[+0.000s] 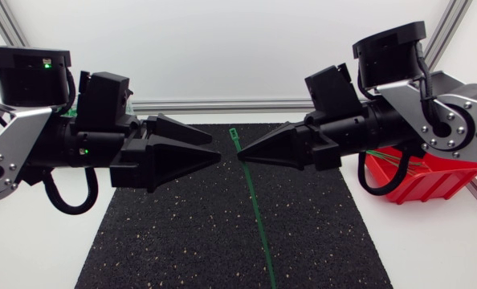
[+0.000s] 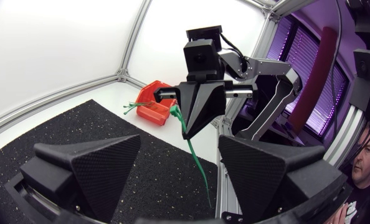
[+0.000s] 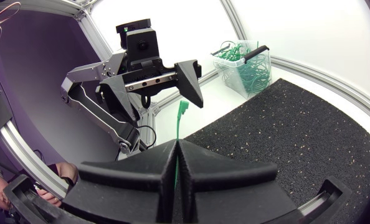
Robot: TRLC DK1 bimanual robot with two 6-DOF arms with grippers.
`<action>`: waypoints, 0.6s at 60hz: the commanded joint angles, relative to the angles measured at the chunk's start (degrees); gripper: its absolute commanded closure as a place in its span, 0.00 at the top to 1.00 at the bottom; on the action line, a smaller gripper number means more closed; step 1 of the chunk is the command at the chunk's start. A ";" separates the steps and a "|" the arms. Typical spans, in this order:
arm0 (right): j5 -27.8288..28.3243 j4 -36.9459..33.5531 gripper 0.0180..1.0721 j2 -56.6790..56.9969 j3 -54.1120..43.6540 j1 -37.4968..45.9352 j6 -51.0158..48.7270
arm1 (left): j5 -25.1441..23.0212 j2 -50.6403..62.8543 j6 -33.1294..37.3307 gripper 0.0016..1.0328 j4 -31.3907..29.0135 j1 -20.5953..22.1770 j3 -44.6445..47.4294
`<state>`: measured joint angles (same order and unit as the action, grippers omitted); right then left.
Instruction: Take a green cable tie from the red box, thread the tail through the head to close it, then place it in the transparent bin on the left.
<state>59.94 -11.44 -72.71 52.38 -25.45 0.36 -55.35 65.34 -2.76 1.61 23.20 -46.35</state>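
My right gripper point(image 1: 241, 154) is shut on a green cable tie point(image 1: 254, 213) near its head end, above the middle of the mat. The tie stands nearly upright, head point(image 1: 233, 133) on top and its long tail hanging toward the front edge. My left gripper point(image 1: 214, 148) faces it from the left, open, with its fingertips just short of the tie. In the left wrist view the tie point(image 2: 196, 163) hangs ahead of the open fingers point(image 2: 88, 165). The red box point(image 1: 419, 178) sits at the right, behind my right arm. The transparent bin point(image 3: 244, 65) holds several green ties.
A black speckled mat point(image 1: 166, 241) covers the middle of the white table. Aluminium frame rails point(image 1: 222, 104) run along the back edge and corners. Several green ties stick out of the red box point(image 2: 152, 106).
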 commanded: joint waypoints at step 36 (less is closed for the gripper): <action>-0.88 2.48 0.05 2.04 -2.63 -1.18 2.89 | -1.78 4.09 -9.19 0.53 10.52 4.22 -0.67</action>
<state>59.48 -9.58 -71.83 51.31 -26.22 1.76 -56.62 68.40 -9.89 10.70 26.68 -46.46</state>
